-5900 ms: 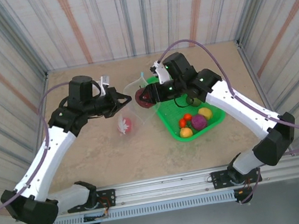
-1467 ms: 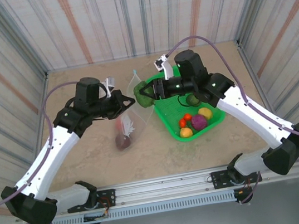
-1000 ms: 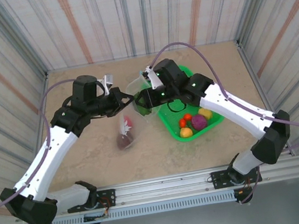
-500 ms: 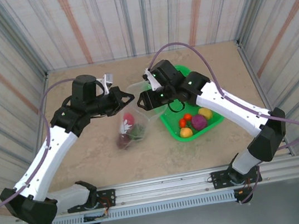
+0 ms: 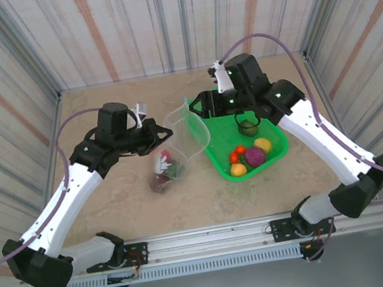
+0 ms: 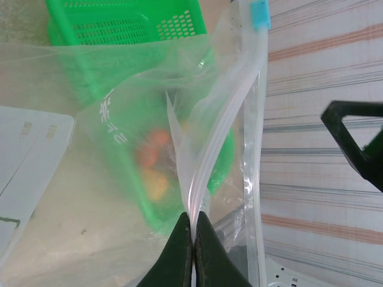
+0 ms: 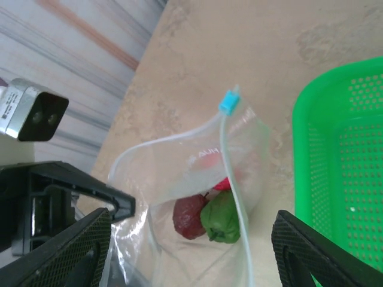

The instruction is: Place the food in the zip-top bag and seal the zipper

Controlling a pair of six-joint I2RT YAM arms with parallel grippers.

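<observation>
Near the table's middle, the zip-top bag (image 5: pixel 181 143) is held up with its mouth gaping toward the far edge, its rim pinched between the pressed-together fingers of the left gripper (image 5: pixel 156 136). 3 pieces of the food lie at its bottom: a maroon piece (image 7: pixel 187 215), a green piece (image 7: pixel 222 219) and a small red piece (image 7: pixel 222 184). The right gripper (image 5: pixel 199 106) hovers spread and empty over the far left corner of the green basket (image 7: pixel 347 179), which sits just right of the bag and holds the remaining pieces (image 5: pixel 255 156).

Loading looks partly done, and sealing has not begun. By my judgement, the next move calls for the right arm to dip into the basket, close on 1 piece and carry it over the mouth while the left arm holds the rim up.

The left wrist view shows the pinch itself, right on the zipper (image 6: pixel 230 107) strip, with a blue tab (image 6: pixel 258 13) at its end, a detail too small from above. The right wrist view looks straight into the bag, where the top view gives only blurred colours through plastic.
</observation>
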